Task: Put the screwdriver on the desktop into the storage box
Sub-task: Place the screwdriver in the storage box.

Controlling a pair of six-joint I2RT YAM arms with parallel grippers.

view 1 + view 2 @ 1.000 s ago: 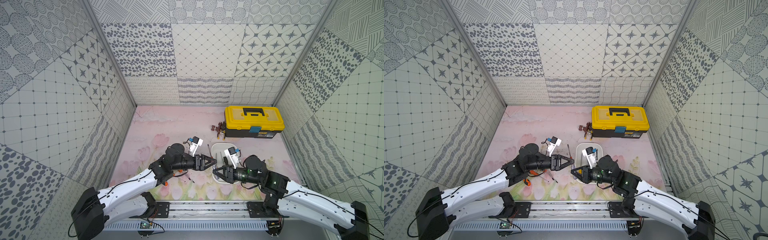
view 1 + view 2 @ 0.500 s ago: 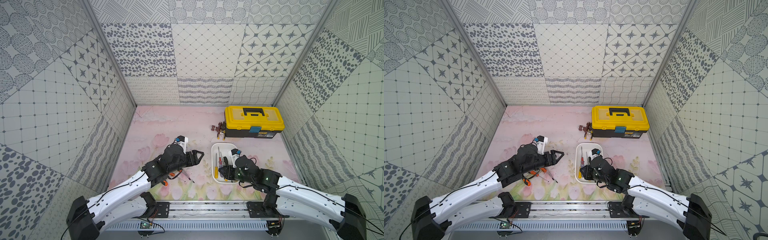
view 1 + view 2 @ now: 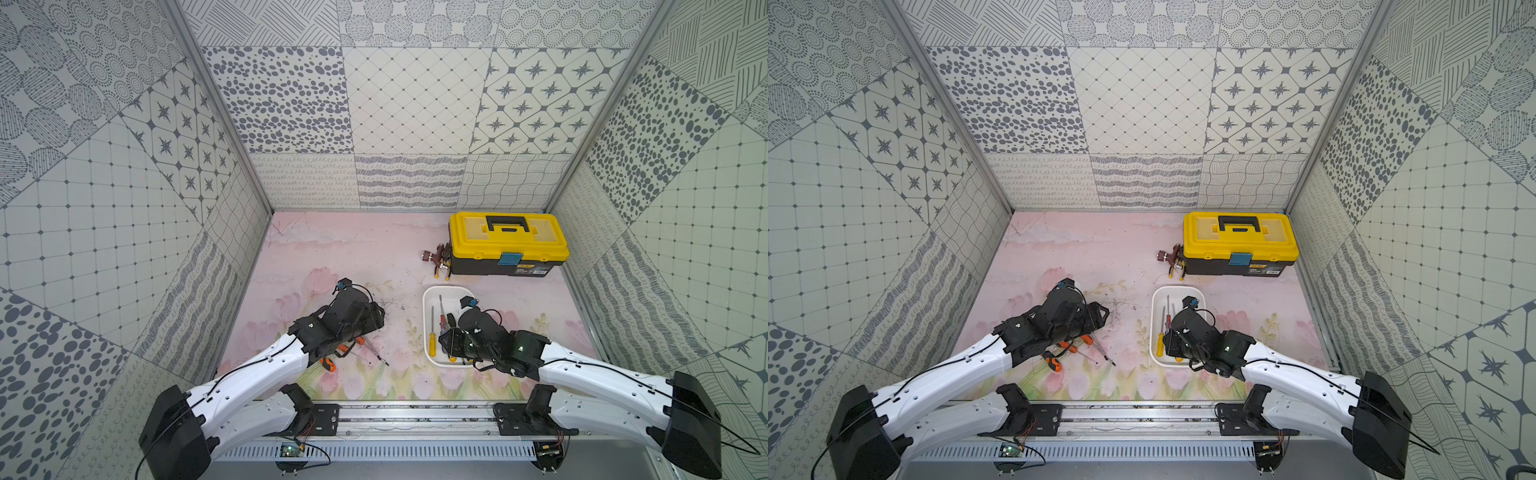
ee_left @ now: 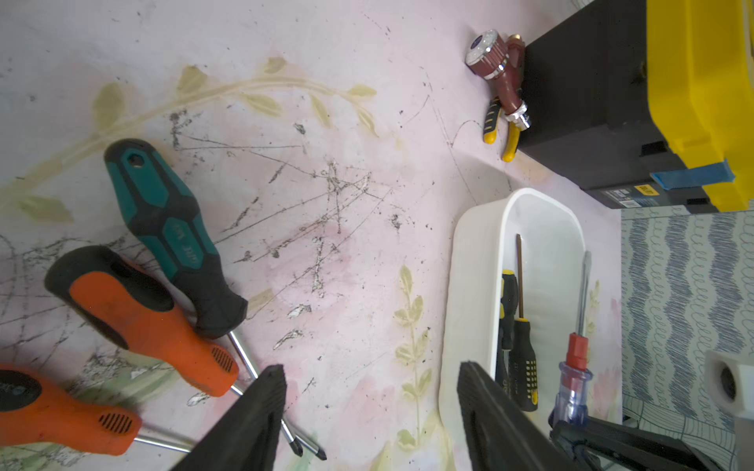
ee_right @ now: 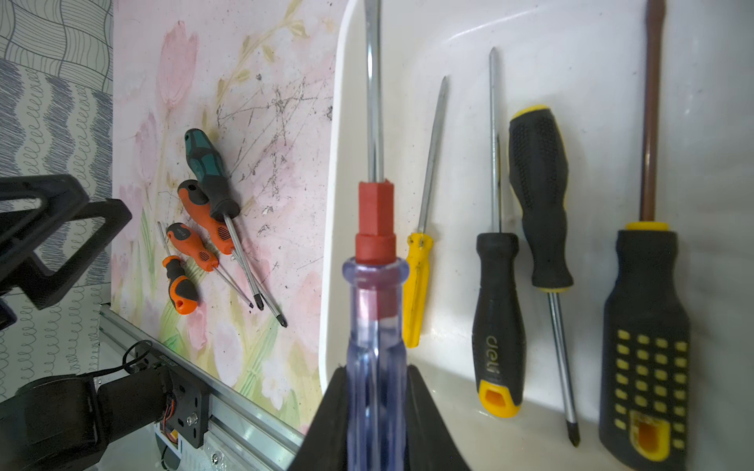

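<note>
Here, my right pincer clamps the clear-handled screwdriver over the storage box, four others crowding it. My left pincer stands apart, by loose screwdrivers at the box's nine o'clock.

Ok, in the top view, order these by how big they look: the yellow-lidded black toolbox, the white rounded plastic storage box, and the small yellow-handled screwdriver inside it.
In a top view, largest to smallest:
1. yellow-lidded black toolbox
2. white rounded plastic storage box
3. small yellow-handled screwdriver, clearly the smallest
</note>
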